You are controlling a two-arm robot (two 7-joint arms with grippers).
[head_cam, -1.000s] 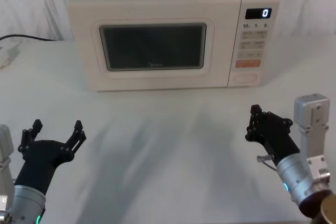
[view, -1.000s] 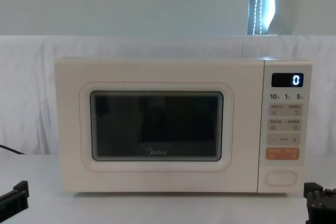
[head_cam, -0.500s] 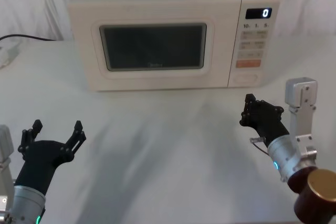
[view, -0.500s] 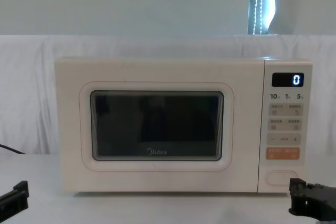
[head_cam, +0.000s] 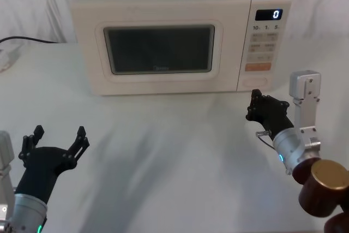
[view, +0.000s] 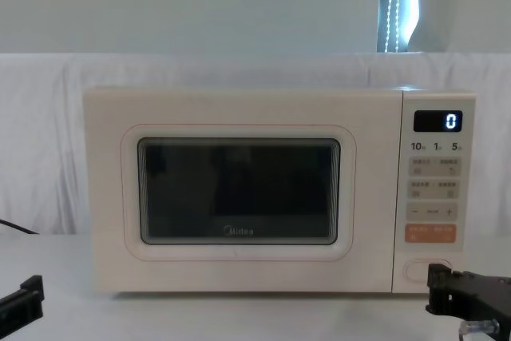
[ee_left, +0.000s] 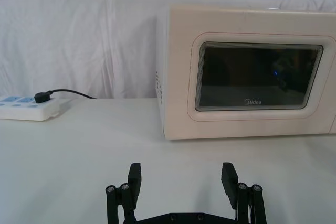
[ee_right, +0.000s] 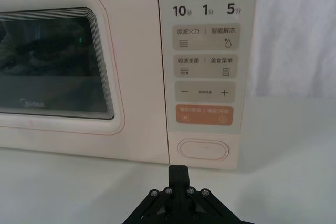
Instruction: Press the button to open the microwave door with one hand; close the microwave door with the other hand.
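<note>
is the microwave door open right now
No, the microwave door sits flush with the control panel in the chest view, and the right gripper is short of the button.

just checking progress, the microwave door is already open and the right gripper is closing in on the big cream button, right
Not quite: the microwave door is shut, flush with the front in the chest view. The right gripper, fingers together, is indeed just short of the button. The left gripper waits open, near the table's front.

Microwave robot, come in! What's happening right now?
Right gripper shut, nearing button. Left gripper open, parked low. Microwave door shut. Path clear.
</note>
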